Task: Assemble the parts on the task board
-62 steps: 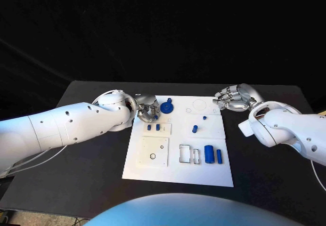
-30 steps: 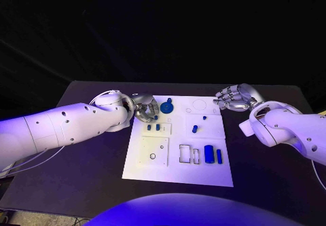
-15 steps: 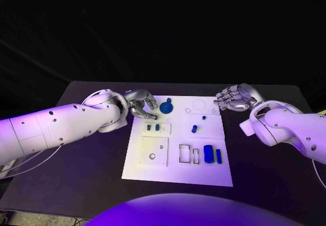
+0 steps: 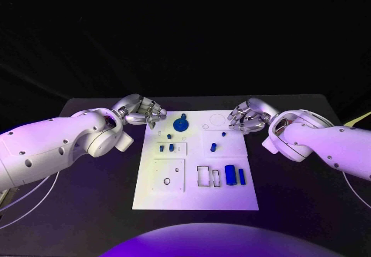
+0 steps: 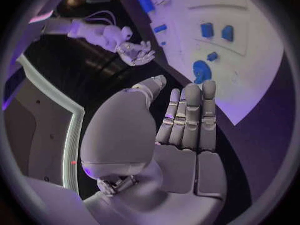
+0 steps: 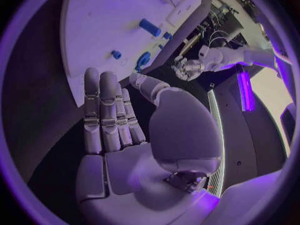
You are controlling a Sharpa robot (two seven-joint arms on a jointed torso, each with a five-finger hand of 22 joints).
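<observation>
Task board (image 4: 155,198): white, smooth matt plate, looks like plastic; shallow cut-outs with crisp edges. Parts: blue, smooth plastic look, slight sheen on the round disc (image 4: 181,126) and on the upright cylinder (image 4: 230,175). Table (image 4: 85,187): black, matt, even surface. Left arm (image 4: 54,144) and right arm (image 4: 332,142): white glossy shells, moulded plastic look. Left hand (image 5: 181,135) and right hand (image 6: 119,130): silver, satin metallic finish on palms and fingers, smooth segments.
</observation>
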